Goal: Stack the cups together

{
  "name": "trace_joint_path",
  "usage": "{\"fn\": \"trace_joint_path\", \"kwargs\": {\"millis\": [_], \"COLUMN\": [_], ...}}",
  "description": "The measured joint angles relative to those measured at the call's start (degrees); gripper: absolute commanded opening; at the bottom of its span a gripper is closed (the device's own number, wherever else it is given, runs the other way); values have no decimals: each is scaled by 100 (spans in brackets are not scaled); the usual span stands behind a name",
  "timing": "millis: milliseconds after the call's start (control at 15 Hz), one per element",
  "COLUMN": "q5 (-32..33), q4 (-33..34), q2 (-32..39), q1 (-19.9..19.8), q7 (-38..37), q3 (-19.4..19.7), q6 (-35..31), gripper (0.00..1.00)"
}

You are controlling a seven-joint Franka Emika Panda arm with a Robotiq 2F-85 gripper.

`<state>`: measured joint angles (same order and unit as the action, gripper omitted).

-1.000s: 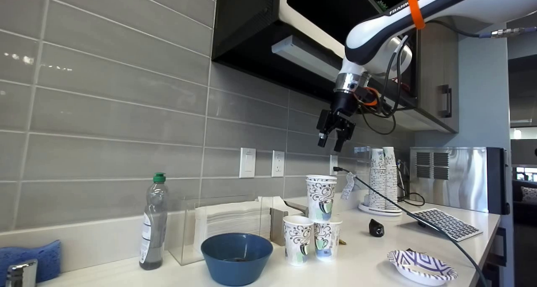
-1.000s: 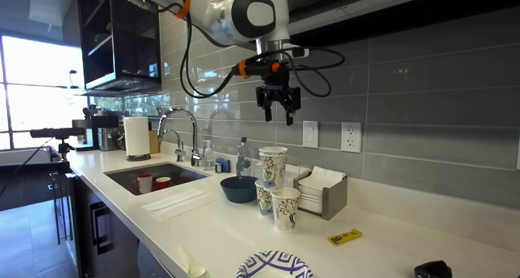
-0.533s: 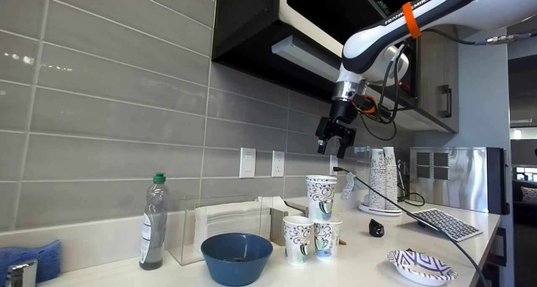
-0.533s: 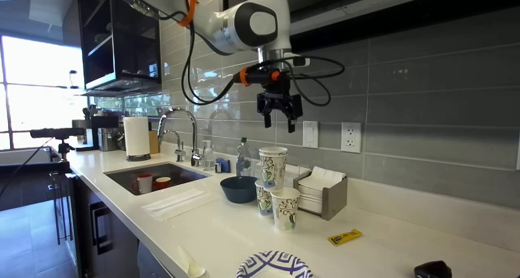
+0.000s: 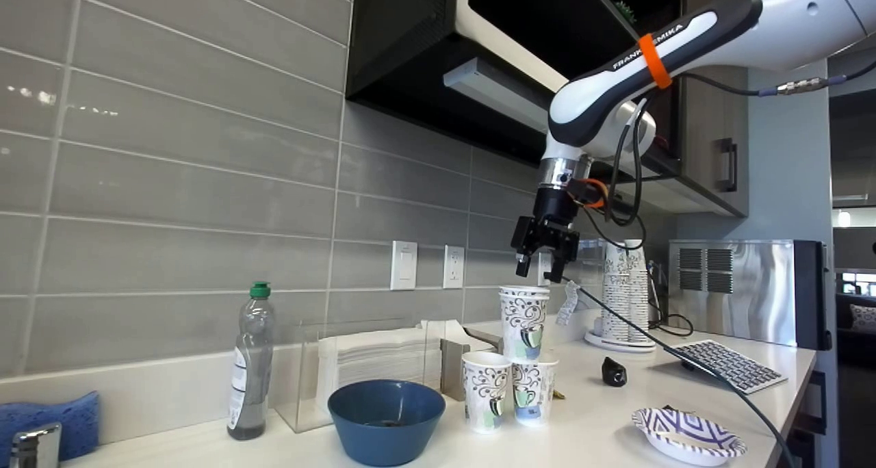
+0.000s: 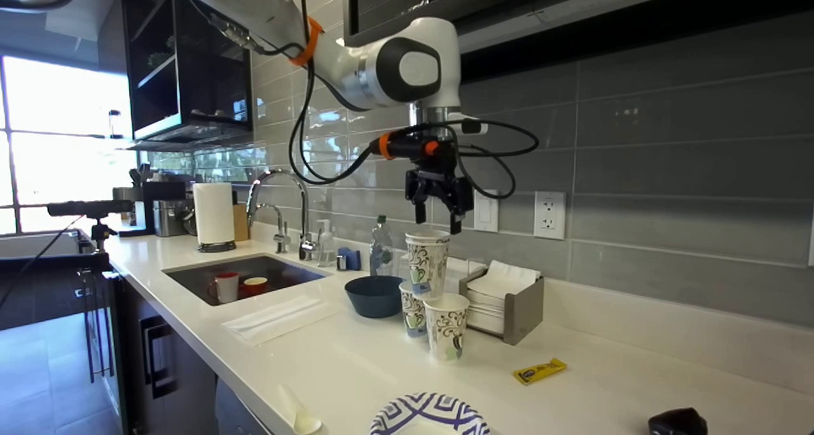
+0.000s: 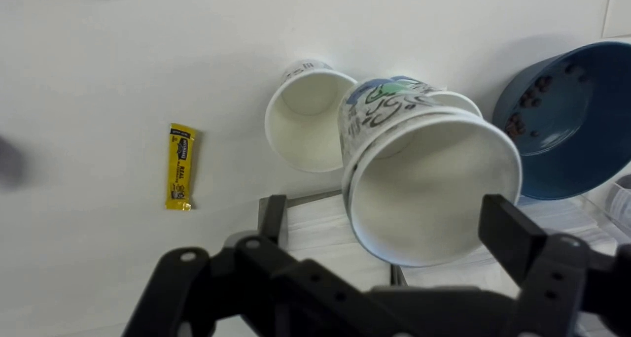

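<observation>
Over the counter point(image 6: 356, 362), mid-frame in an exterior view, fingers point(image 6: 456, 224) hang apart above the top cups point(image 6: 427, 264), likely before a grasp that needs centring, then lowering.

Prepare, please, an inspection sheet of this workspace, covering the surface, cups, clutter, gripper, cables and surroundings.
Surface: white counter, glossy; spills: nothing seen.
Job's things: nested cups, two rims showing, stand upright, apparently across the rims of two single cups.
Clutter: blue bowl holding small dark pieces; yellow packet; green-capped bottle; patterned dish; napkins in a holder.
Gripper: open above the nested cups; nothing held.
Cables: arm cables hang in loops; a dark cord slants past the keyboard; snagging: nothing seen.
Surroundings: grey tiled wall with outlet; sink holding crockery; paper towel roll beyond.
</observation>
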<state>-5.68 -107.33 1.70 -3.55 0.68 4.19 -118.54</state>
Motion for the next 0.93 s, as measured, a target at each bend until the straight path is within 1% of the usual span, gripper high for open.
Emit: {"fn": "trace_joint_path", "kwargs": {"millis": [133, 200, 267, 400, 467, 533, 733, 867, 933], "q5": [0, 0, 0, 0, 0, 0, 22, 22, 22], "q4": [-27, -39, -50, -63, -84, -106, -168, -200, -206], "q2": [74, 108, 136, 179, 181, 177, 165, 162, 162], "q1": [0, 0, 0, -2, -6, -10, -18, -18, -18], "q7": [-77, -116, -143, -176, -179, -182, -219, -239, -245], "q3": [0, 0, 0, 1, 2, 5, 14, 14, 14], "q6": [-72, -94, -98, -99, -99, -99, -99, -99, -99], "gripper": [100, 97, 74, 70, 63, 54, 33, 21, 13]}}
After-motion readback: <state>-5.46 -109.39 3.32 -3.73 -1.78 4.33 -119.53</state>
